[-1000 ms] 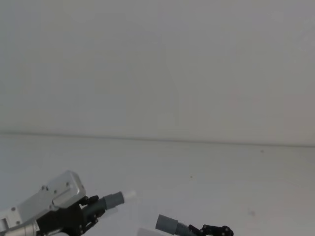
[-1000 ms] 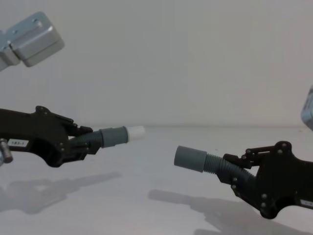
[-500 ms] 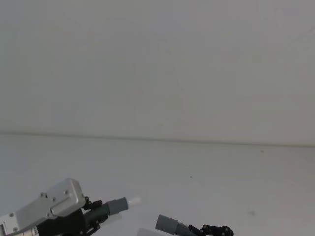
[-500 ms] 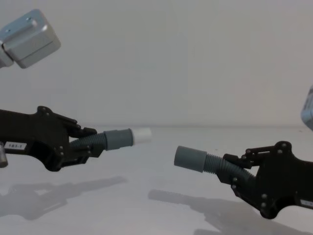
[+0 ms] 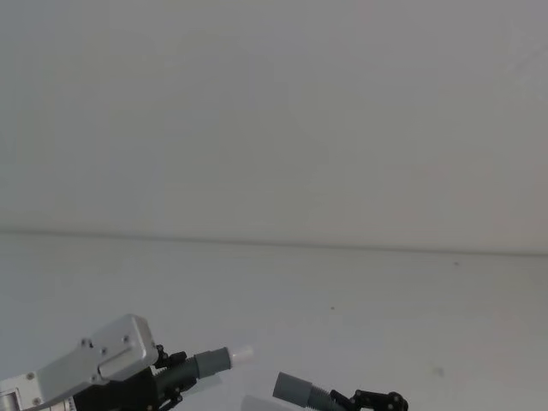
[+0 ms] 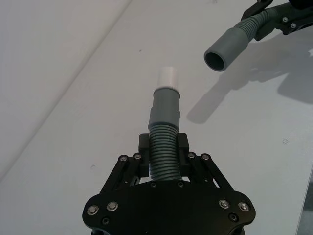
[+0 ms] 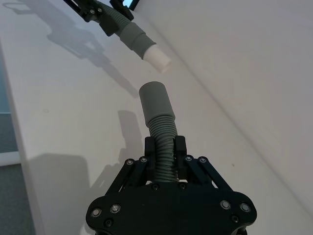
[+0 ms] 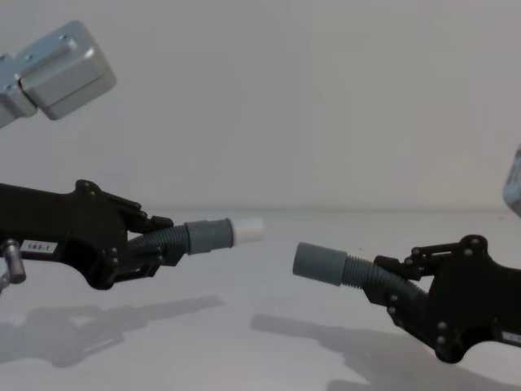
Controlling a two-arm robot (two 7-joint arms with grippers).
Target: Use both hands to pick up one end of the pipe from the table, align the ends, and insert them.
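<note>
My left gripper [image 8: 159, 242] is shut on the ribbed body of one pipe piece [image 8: 207, 236], held above the table [image 8: 244, 346]. Its white-tipped end [image 8: 249, 230] points right. My right gripper [image 8: 392, 283] is shut on the other pipe piece, whose wide grey cuff [image 8: 319, 263] points left. A small gap separates the two ends, and the white tip sits slightly higher than the cuff. In the left wrist view the white tip [image 6: 169, 77] faces the hollow cuff [image 6: 224, 47], off to one side. The right wrist view shows the cuff [image 7: 154, 100] just short of the white tip [image 7: 157, 58].
The white table [image 5: 385, 300] stretches to a plain pale wall behind. The silver wrist housing [image 8: 61, 69] of my left arm hangs at the upper left of the chest view. Shadows of both grippers lie on the surface below them.
My left gripper has carried its pipe piece to the right, bringing the white tip closer to the grey cuff. The right gripper and its piece have barely moved.
</note>
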